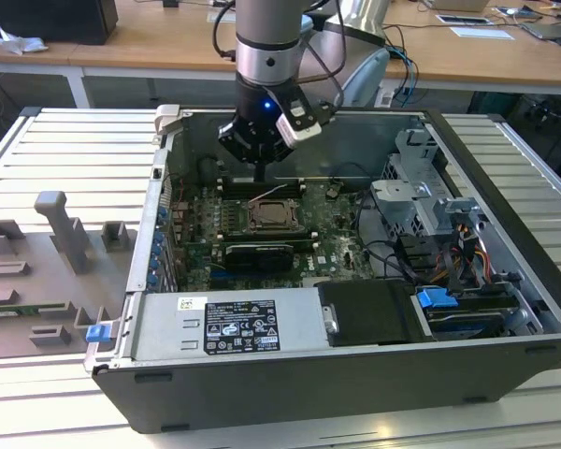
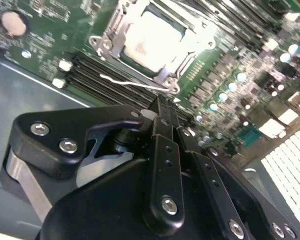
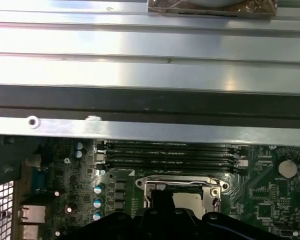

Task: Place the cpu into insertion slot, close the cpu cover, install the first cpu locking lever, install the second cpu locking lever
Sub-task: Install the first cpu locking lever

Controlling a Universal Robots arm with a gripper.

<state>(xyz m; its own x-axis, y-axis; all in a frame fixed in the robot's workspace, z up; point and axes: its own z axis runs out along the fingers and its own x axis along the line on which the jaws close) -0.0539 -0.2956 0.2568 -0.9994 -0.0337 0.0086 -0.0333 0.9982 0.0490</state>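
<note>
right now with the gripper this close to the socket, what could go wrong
The gripper is close to a thin wire locking lever that looks unlatched beside the cpu cover. A slightly off push could slip past it or bend it. The memory slots lie right alongside, so a slip might strike them.

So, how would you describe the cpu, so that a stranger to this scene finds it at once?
Look into the open computer case, at the green circuit board on its floor. Next to the long black memory slots sits a square silvery frame. The cpu is the flat metal square inside it, pale where its neighbours are dark or green.
</note>
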